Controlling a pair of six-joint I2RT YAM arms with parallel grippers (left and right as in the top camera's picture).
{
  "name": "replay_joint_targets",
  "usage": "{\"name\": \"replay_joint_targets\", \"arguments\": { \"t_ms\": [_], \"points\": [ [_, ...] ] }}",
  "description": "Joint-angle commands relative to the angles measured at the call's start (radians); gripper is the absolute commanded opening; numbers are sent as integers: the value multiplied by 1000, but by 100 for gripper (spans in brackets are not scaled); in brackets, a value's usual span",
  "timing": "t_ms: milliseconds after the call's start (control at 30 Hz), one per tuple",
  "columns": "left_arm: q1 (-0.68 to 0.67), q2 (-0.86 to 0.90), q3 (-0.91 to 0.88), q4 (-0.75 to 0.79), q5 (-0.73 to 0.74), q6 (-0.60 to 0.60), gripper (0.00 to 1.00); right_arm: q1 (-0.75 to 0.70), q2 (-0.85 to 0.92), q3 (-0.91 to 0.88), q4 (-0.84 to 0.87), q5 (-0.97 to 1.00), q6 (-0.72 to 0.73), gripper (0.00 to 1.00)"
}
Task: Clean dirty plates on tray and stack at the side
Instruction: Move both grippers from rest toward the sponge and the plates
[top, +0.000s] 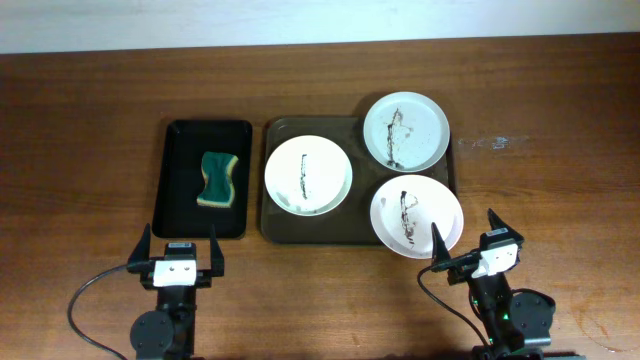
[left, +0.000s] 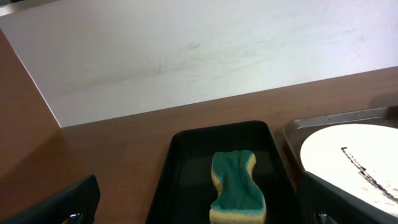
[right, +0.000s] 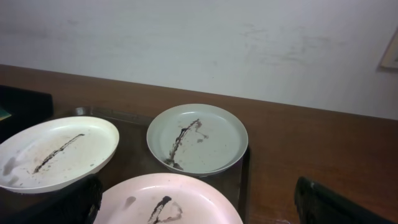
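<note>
Three plates sit smeared on the tray (top: 275, 228) at mid-worktop: one on its left half (top: 308, 175), one at the far right corner (top: 406, 130), one at the near right (top: 416, 215). Both arms wait at the worktop's (top: 560, 200) near edge. The left end effector (top: 180, 245) is spread wide and empty, facing the smaller black tray (top: 180, 135), where a green-and-yellow sponge (top: 219, 180) lies flat. The right end effector (top: 464, 232) is also released and empty, just beside the near right plate.

Nothing appears wiped yet, so fetching the sponge looks like the first step. It likely goes best as a drop from straight above, with the fingers closing across the sponge's narrow waist, clear of the black tray's low walls.

The two right-hand plates overlap the tray's rim, so they may tip under a hard scrub. Steadying them with the right arm seems wise. Bare worktop to the right of the tray offers room for the stack.
</note>
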Motion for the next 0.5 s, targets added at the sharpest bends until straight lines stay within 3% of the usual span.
{"name": "replay_joint_targets", "arguments": {
  "t_ms": [0,267,367,467],
  "points": [
    [7,-8,-5,-2,38,-58,100,6,-4,-6,-4,6,-3,99],
    [7,58,121,-53,98,-58,99,6,-4,96,-10,9,-2,99],
    [7,194,266,-82,142,-58,99,6,18,214,-96,9,-2,99],
    [7,418,558,-277,142,-54,99,6,138,364,-164,10,-3,99]
  ]
}}
